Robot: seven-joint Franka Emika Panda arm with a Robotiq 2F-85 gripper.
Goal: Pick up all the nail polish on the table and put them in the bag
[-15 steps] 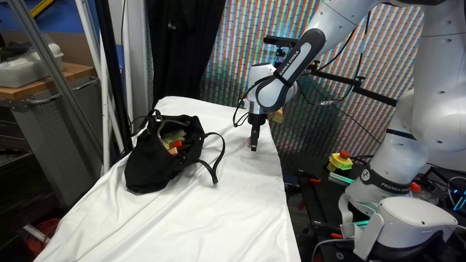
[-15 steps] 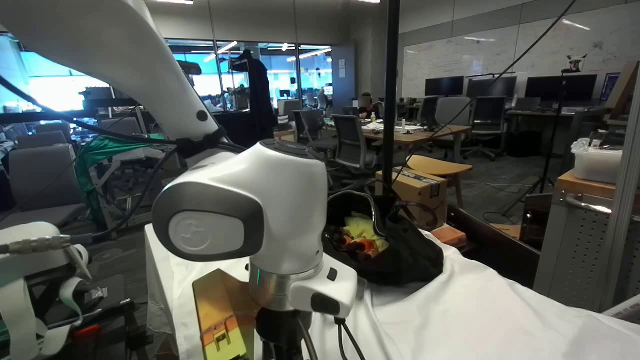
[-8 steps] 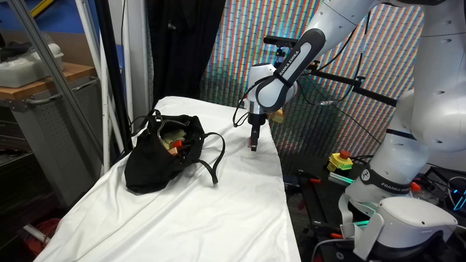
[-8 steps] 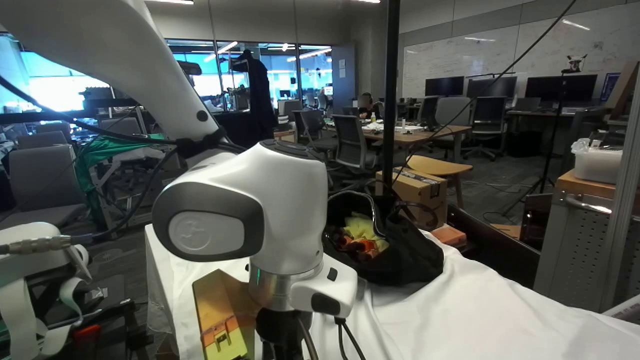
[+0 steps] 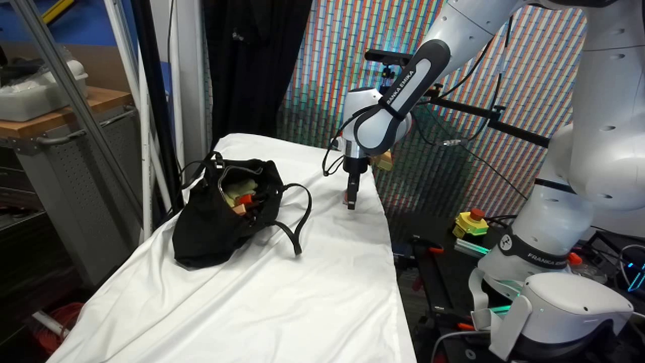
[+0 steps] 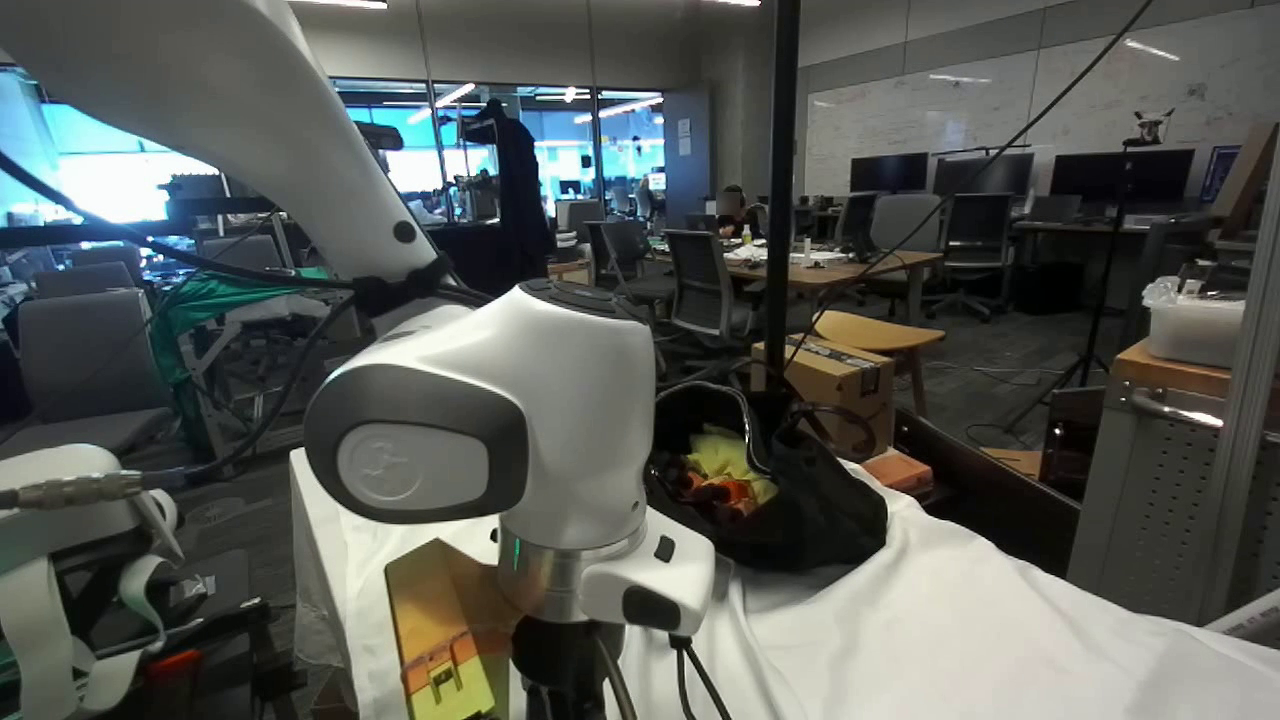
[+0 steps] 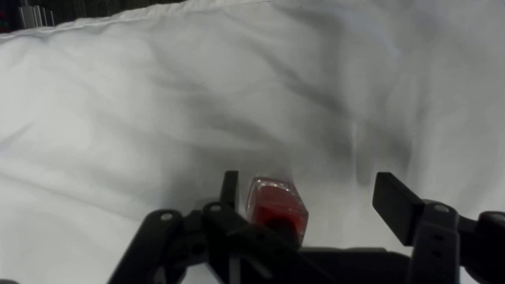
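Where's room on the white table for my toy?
Most room: the table nearer the camera than the black bag, in an exterior view. Smaller patch: between its strap and the gripper. Crowded: where the open gripper straddles red nail polish.

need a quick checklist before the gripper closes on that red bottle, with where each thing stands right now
1. Gripper open: ok, its jaws stand apart in the wrist view.
2. Nail polish bottle between the jaws: ok, by the wrist view.
3. Bottle centred: not ok, it sits much nearer one jaw, so closing may push it sideways first.
4. Jaw tips clear of the cloth-covered table: cannot tell, the gap does not show.
5. Mouth of the bag open: ok, its yellowish-green inside shows in both exterior views.
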